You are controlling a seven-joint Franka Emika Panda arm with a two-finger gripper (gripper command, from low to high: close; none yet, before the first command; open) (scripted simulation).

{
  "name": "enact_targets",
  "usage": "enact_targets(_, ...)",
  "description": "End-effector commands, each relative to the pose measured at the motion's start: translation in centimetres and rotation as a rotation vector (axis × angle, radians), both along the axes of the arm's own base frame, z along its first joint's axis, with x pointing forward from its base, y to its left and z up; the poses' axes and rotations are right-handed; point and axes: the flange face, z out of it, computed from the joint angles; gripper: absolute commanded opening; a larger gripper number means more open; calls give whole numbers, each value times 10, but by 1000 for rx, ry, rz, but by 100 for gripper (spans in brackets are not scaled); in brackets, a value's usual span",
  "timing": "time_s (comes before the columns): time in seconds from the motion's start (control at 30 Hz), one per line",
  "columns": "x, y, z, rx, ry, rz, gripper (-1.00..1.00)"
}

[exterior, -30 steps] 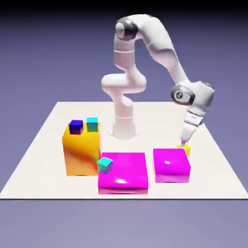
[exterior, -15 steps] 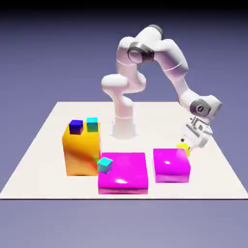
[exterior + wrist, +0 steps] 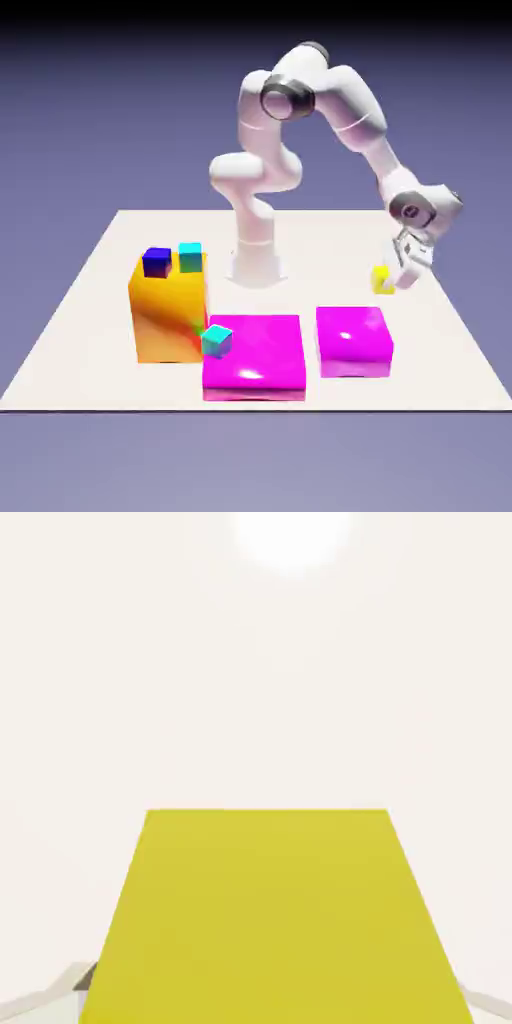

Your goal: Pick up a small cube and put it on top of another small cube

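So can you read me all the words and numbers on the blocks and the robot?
No words or numbers that I can read.
On the yellow cube: none that I can see.
On the magenta blocks, the orange block and the other little cubes: none that I can see.
On the robot arm: a small round mark near the claw, too blurred to read.

the arm (image 3: 305, 95) rises from its base (image 3: 256, 268) near the middle of the worktop's (image 3: 100, 380) far edge and arches toward the right edge in the exterior view. its wrist (image 3: 415, 208) is bent downward, the gripper (image 3: 391, 280) tilted and clamped in a grip.
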Motion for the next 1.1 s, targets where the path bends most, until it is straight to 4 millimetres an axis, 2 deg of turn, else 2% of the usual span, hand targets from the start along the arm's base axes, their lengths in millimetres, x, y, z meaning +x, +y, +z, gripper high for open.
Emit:
enact_targets(0.0,12,-9,2,-19,-8,-91,-100)
enact_targets(0.07,36,-29,6,-56,-20,-281,-100)
enact_targets(0.27,119,-116,33,-168,-67,-910,-100)
enact_targets(0.43,176,-211,69,-221,-120,-1308,-100)
enact_targets(0.57,200,-293,106,-240,-141,-1626,-100)
enact_targets(0.67,206,-354,136,-237,-142,-1862,-100)
enact_targets(0.8,196,-434,179,-207,-122,-2172,-100)
enact_targets(0.93,169,-508,222,-142,-74,-2472,-100)
enact_targets(1.0,148,-542,243,-94,-40,-2615,-100)
enact_targets(1.07,124,-576,260,-71,-55,-2686,-100)
